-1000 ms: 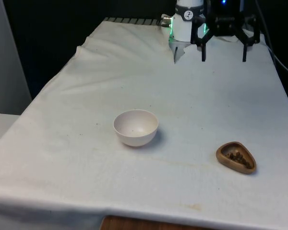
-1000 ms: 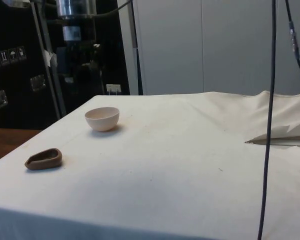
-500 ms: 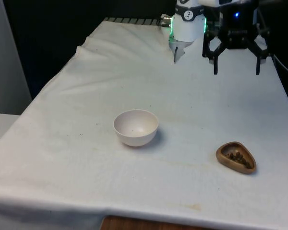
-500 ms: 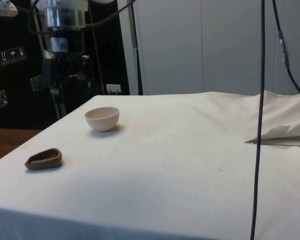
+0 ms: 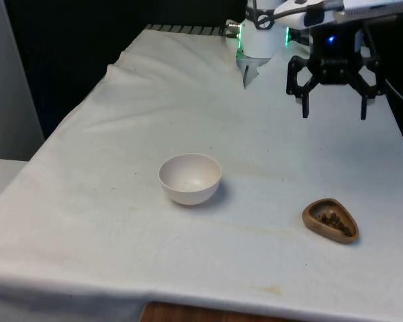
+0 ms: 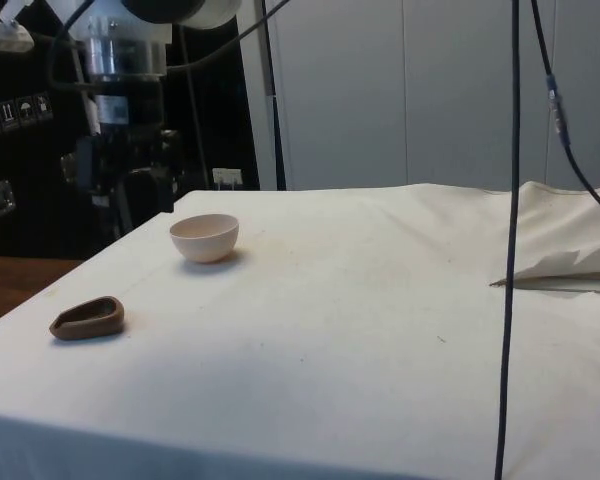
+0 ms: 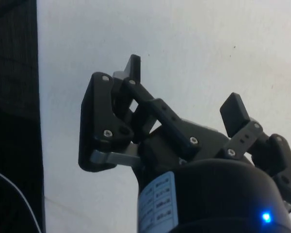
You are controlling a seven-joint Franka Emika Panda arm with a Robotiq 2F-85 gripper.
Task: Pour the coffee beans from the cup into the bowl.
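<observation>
Gripper (image 5: 334,111) hangs with fingers spread, above the cloth's far end. Cup (image 5: 330,219), small, brown, with beans, sits near the front edge; bowl (image 5: 190,178) mid-table. Cup looks light, rigid, low-walled: pinch its rim, keep level

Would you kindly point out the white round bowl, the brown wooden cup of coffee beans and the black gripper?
white round bowl (image 5: 190,178): front view, inner wall.
brown wooden cup (image 5: 314,222): front view, rim nearest the bowl.
black two-finger gripper (image 5: 334,111): front view, midway between its open fingertips.
</observation>
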